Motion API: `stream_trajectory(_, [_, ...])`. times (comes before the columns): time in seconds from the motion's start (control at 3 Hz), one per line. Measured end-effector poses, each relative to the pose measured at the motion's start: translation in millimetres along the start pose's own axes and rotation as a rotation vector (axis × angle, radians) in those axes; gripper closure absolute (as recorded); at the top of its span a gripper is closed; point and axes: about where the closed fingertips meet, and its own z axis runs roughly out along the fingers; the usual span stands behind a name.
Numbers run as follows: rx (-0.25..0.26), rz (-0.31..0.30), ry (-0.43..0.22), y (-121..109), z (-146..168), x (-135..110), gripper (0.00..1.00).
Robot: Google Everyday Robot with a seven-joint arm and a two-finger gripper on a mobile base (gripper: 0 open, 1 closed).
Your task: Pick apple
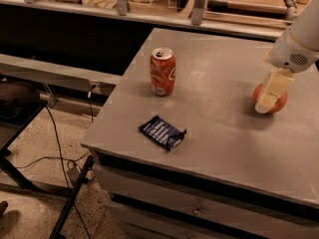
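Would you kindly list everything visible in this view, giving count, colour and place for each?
apple: one, red-orange, right side of the table, partly hidden behind the gripper.
soda can: one, orange-red, upright, back-left part of the table.
snack packet: one, dark blue, lying flat near the table's front-left edge.
table: one, grey, centre of the view.
cable: several seen, dark, trailing over the speckled floor at left.
arm: one, white, reaching in from the upper right.
gripper: one, cream-white, lowered at the apple on the table's right side.
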Motion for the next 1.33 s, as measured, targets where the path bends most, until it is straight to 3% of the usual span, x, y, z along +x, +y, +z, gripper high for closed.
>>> stream_trajectory(0.33, [0.007, 0.079, 0.025, -1.9, 2.7, 32.3, 0.0])
stream_trajectory(0.67, [0.007, 0.08, 0.025, -2.1, 3.4, 32.8, 0.01])
stream_trajectory(1.33, [0.003, 0.079, 0.013, -3.8, 6.7, 31.2, 0.62])
